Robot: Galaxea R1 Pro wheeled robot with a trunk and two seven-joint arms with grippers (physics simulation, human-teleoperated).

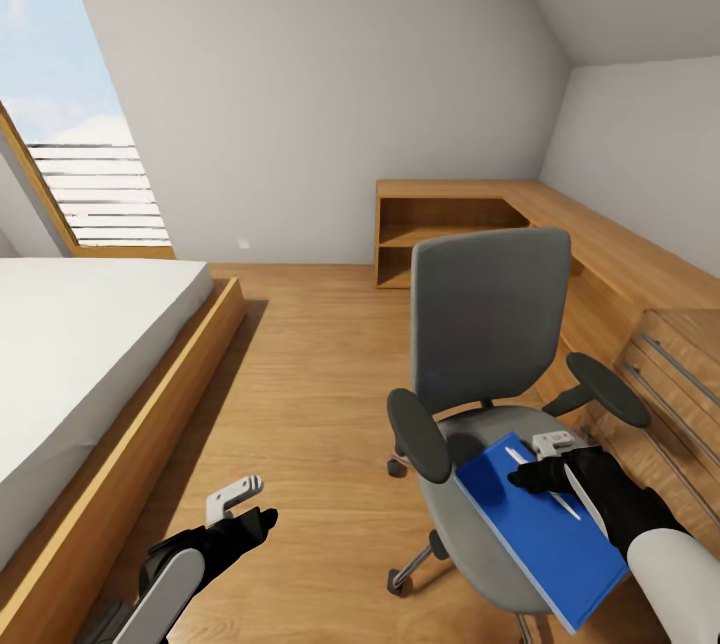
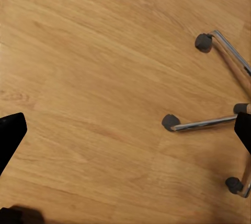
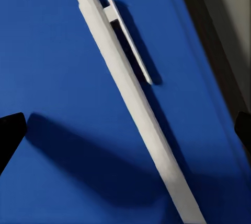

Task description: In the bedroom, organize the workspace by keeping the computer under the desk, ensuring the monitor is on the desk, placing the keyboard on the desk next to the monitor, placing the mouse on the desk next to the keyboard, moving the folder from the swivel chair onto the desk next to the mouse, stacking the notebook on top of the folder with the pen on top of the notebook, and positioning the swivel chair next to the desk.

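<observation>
My right gripper [image 1: 548,461], jaws apart, hovers over slim white plastic pen [image 3: 130,98] on flat blue folder [image 1: 545,529]. Prob light, slippery, rolls; pinch mid-barrel.

A grey upholstered swivel chair [image 1: 489,324] with a tall back, black padded armrests and a chrome star base on dark casters stands on the light wood floor of the bedroom [image 1: 300,374], its back turned toward the far wall. A flat bright blue rectangular folder [image 1: 545,534] lies on its seat, one corner jutting past the seat's front edge. On the folder rests a slim white pen [image 3: 130,98] with a side clip, lying flat at a slant across the cover.
</observation>
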